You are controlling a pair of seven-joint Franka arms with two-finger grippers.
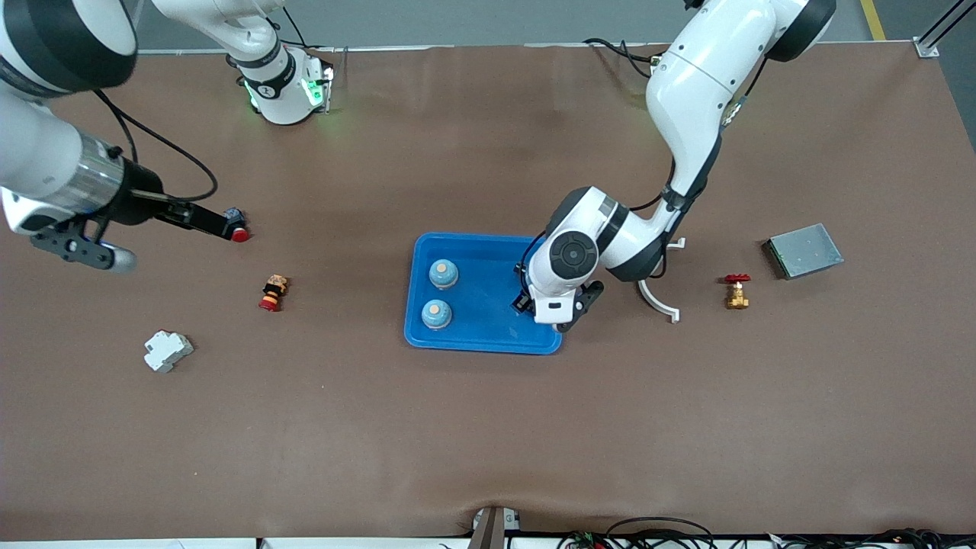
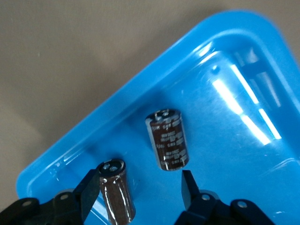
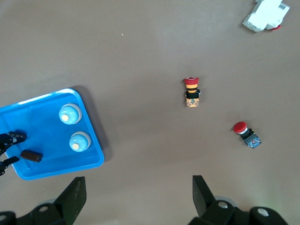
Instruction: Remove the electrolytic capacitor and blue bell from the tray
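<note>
Right now, in the front view, the left pincer [image 1: 563, 314] is hanging low inside the tray [image 1: 488, 345], at the tray's end toward the left arm's side of the tabletop. The two blue bells [image 1: 443, 274] [image 1: 435, 313] are standing well apart from it at the tray's other end. The right pincer [image 1: 84, 250] is waiting over bare tabletop, with two red push buttons [image 1: 239, 234] near it.

In the left wrist view, the left pincer [image 2: 139, 180] is standing spread. One electrolytic capacitor [image 2: 117, 194] is lying just inside one finger [image 2: 89, 187], and a second [image 2: 167, 139] is lying just ahead of the tips, so two are showing. Judging by this, the capacitor step is in hand. The next move is calling for closing squarely on the nearer cylinder without nudging the other.

In the right wrist view, the right pincer [image 3: 138, 185] is spread wide and holding nothing. Ahead of it are lying two push buttons [image 3: 191, 91] and one white breaker [image 3: 265, 14].
</note>
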